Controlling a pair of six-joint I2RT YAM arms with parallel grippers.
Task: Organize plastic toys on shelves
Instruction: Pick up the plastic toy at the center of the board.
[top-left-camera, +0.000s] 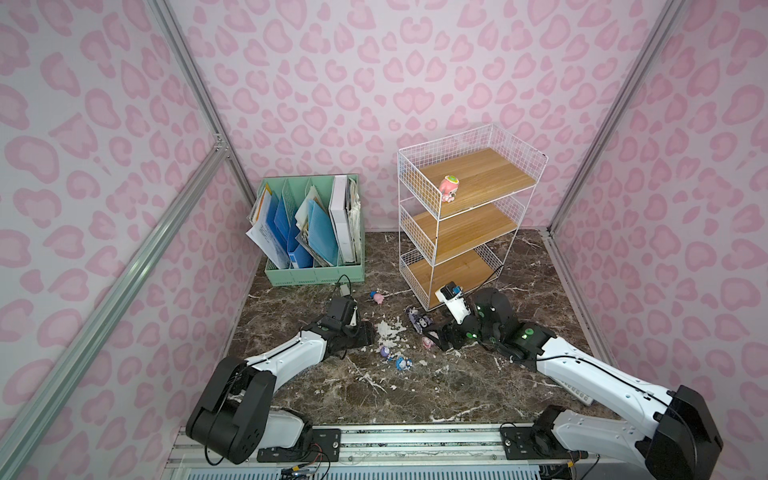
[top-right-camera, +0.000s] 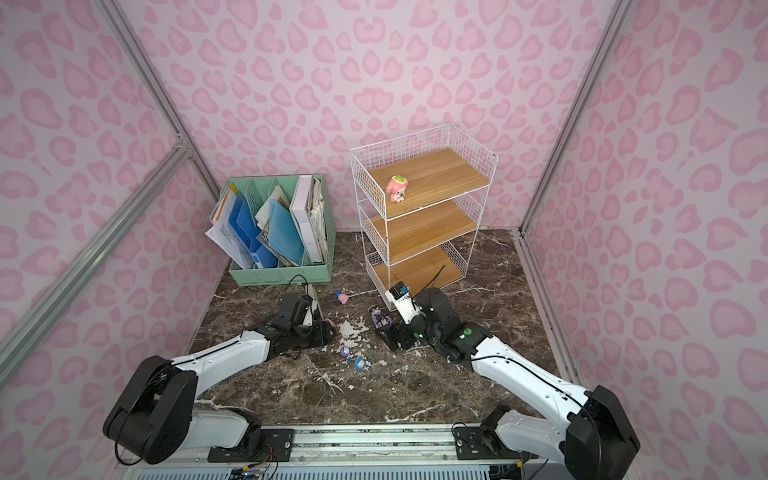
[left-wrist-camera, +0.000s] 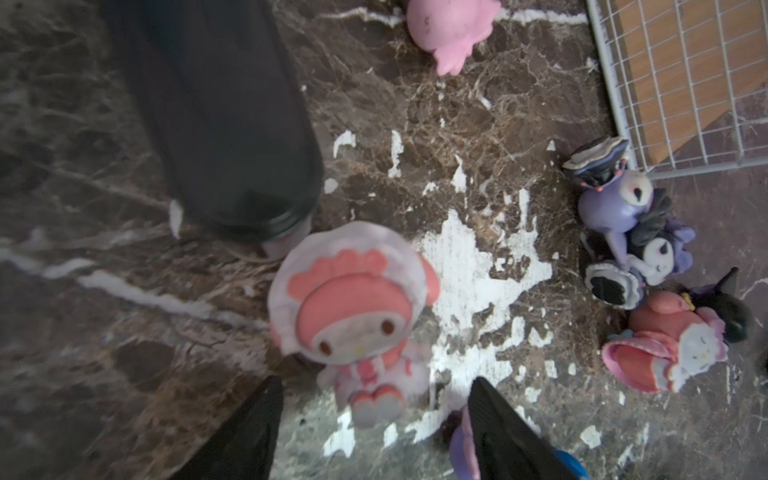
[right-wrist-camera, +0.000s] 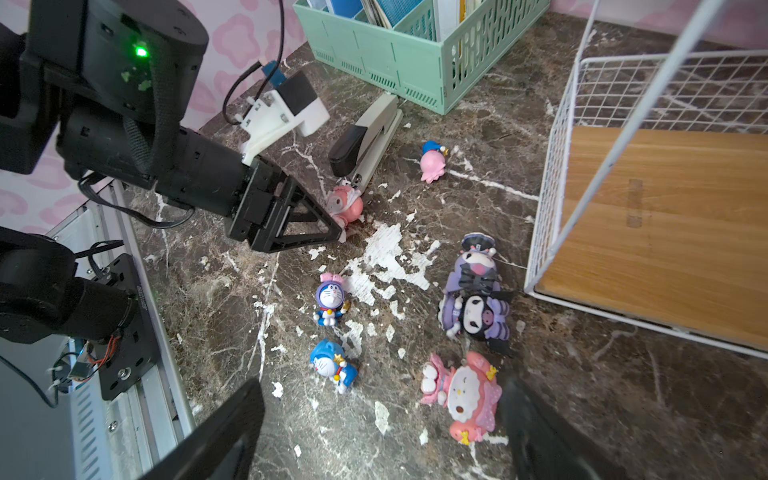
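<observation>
Left wrist view: the pink toy (left-wrist-camera: 353, 307) sits upright on the table (left-wrist-camera: 104, 311), between the fingers of the left gripper (left-wrist-camera: 376, 409). The jaws stand apart with a gap on either side and hold nothing. The toy looks like hard, light, glossy plastic with a big head on a small body, so it is probably top-heavy and apt to slip or tip. Closing across the broad head seems the surest hold. The stapler (left-wrist-camera: 216, 124) lies just behind the head, perhaps touching it, and a finger could catch it.

The right gripper (right-wrist-camera: 382, 399) is spread wide and empty, hovering by a dress toy (right-wrist-camera: 461, 395) that lies down. The purple toys (right-wrist-camera: 473, 291) lie heaped near the foot of the shelves (top-left-camera: 494, 170), and the blue toys (right-wrist-camera: 330, 297) stand between the arms. A shelved toy (top-left-camera: 449, 188) is on the top board; the lower boards look bare.
</observation>
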